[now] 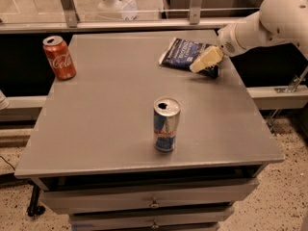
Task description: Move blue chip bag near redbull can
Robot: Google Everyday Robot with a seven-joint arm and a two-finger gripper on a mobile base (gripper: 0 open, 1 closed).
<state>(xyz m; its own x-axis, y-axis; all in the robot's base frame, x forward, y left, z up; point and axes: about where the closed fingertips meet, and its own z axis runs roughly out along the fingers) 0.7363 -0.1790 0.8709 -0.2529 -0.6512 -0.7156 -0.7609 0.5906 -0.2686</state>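
Observation:
The blue chip bag (185, 53) lies flat at the back right of the grey table (106, 109), dark navy foil with white lettering. The redbull can (166, 124) stands upright near the table's front centre, silver and blue with its top opened. My gripper (201, 64) reaches in from the right on a white arm (269, 20). Its cream fingers (208, 58) hang over the right end of the bag, low and close to it. I cannot tell whether it touches the bag.
A red Coca-Cola can (59, 57) stands at the table's back left corner. Drawers (154, 202) sit under the front edge. A glass partition with metal posts (67, 6) runs behind the table. Speckled floor lies to the right.

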